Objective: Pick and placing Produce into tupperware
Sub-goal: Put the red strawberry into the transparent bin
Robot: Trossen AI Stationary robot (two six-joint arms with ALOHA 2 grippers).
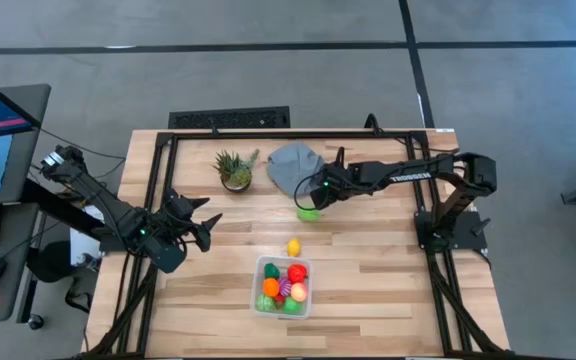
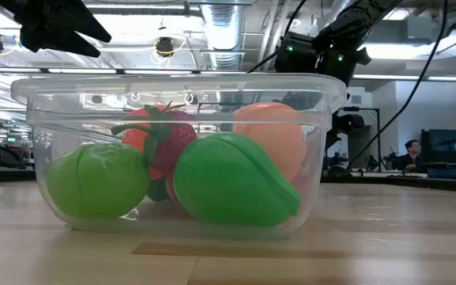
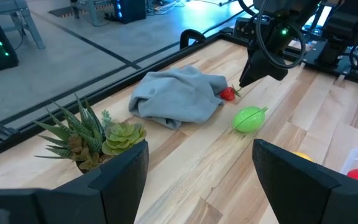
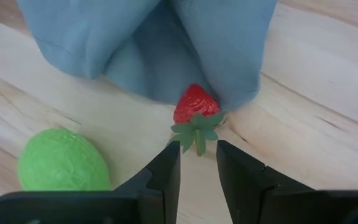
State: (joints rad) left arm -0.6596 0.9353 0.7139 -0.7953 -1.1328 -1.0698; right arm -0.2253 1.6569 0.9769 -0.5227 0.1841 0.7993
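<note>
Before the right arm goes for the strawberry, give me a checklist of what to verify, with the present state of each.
1. Strawberry visible, partly tucked against the grey cloth: ok.
2. Right gripper lined up with the strawberry's leafy end: ok.
3. Right gripper open enough to take it: not ok, nearly shut.
4. Green fruit apart from the fingers: ok.
5. Room left in the tupperware: cannot tell.
6. Left gripper away, empty: ok.

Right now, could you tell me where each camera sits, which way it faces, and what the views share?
High view: overhead, straight down on the table; both arms show.
Low view: table height, level through the container; both arms hang above.
Left wrist view: past the left gripper at the cloth and right arm.
Right wrist view: over the right gripper, facing the strawberry.
Shared: both wrist views show strawberry, cloth, green fruit.
</note>
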